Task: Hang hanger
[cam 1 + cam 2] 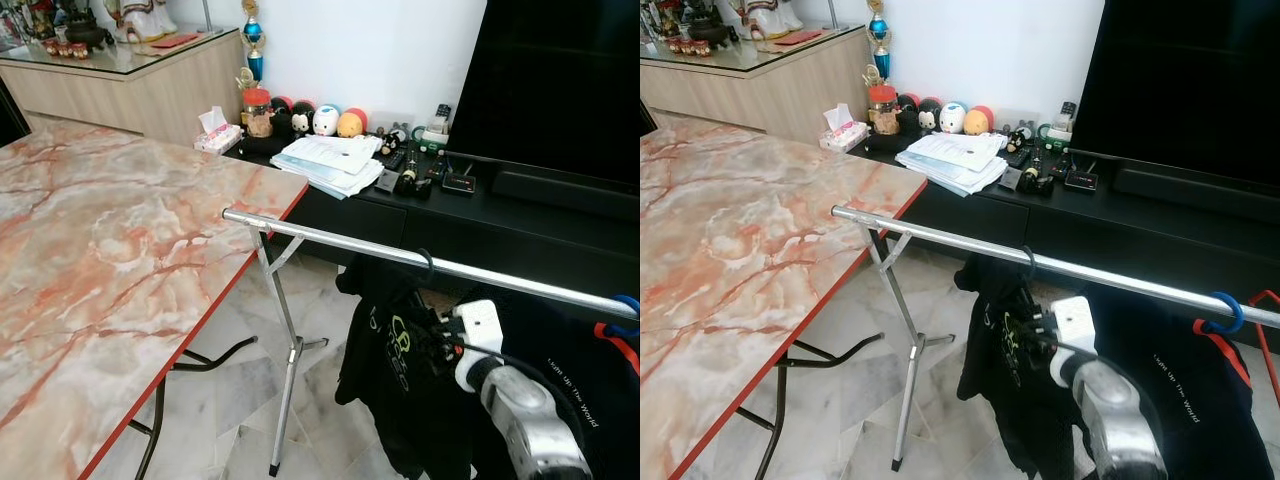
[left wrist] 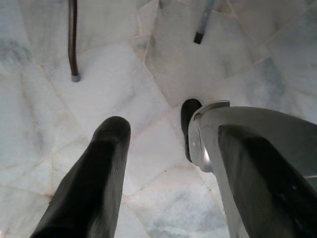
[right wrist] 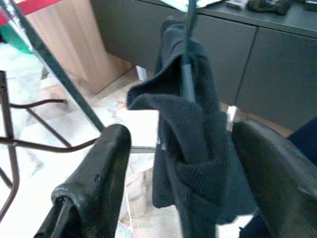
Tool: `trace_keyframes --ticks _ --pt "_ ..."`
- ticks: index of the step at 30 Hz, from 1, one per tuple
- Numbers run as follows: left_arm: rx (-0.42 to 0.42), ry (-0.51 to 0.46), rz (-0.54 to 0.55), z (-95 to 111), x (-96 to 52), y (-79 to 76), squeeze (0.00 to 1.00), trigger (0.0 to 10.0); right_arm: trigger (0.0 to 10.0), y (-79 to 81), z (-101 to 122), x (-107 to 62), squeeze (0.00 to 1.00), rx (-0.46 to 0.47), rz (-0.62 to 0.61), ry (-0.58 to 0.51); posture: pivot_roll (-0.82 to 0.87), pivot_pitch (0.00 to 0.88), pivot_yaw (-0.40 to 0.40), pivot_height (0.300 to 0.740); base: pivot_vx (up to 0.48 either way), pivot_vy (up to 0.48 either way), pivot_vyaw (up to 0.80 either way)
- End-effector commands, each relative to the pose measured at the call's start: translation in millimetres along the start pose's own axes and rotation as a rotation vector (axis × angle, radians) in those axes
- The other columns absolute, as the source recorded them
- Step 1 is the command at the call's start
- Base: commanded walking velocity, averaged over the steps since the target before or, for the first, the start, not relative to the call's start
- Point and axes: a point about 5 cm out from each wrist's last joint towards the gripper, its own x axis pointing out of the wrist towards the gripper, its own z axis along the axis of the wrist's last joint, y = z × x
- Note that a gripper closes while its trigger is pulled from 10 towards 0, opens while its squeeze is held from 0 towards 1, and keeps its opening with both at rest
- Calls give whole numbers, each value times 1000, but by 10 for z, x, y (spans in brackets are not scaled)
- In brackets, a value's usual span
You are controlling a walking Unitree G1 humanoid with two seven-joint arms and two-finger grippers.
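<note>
hanger [image 1: 428, 262] hook was over the steel rail [image 1: 330, 236], neck running straight down, black t-shirt [image 1: 385, 365] draped off it below | my right gripper [image 3: 173, 188] sat wide open around the shirt's collar, not pinching it | left gripper [image 2: 163, 163] hung open over the marble floor [image 2: 124, 84]

The silver clothes rail [image 1: 420, 260] is cut off at the right edge. The black hanger [image 3: 188, 59] is mostly hidden inside the black T-shirt [image 1: 385, 370]. The shirt's green print is to the left of the silver right arm [image 1: 525, 420].
</note>
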Motion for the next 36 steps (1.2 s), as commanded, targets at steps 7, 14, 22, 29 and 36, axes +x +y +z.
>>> trace_keyframes --ticks 7,14,22,29,36 --pt "8 43 -33 -101 -35 -377 0 10000 10000 165 -115 129 0 -44 -2 63 98 76 32 740 0 0 0" --pt "10 30 -27 -68 -19 -280 0 10000 10000 162 -87 226 0 -78 -92 65 103 77 37 740 0 0 0" --pt "12 25 -18 -72 -22 -258 0 10000 6157 103 12 283 0 -94 -215 28 110 78 38 740 0 0 0" --pt "11 28 -19 -75 -22 -247 0 10000 0 195 -56 301 0 -77 -190 36 113 80 41 740 0 0 0" --pt "12 27 -25 -64 -17 -242 0 10000 0 211 -175 283 0 -93 -205 64 111 82 42 740 0 0 0"
